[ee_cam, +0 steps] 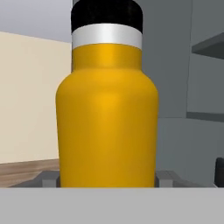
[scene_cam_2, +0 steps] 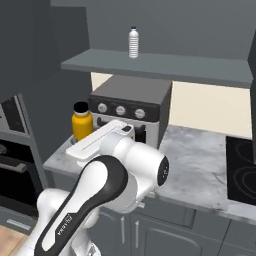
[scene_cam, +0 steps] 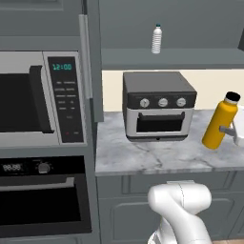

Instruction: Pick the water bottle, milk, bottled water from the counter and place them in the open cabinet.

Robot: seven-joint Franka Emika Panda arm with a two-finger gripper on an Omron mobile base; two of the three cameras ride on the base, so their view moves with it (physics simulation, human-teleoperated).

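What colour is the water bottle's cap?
Black, above a white band on the water bottle; clearest in the hand view.

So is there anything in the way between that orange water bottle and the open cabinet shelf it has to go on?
Nothing visible blocks it. The water bottle sits tilted between the gripper's fingers, right of the toaster oven. The open cabinet shelf is above, holding the bottled water further left, with bare shelf beside it.
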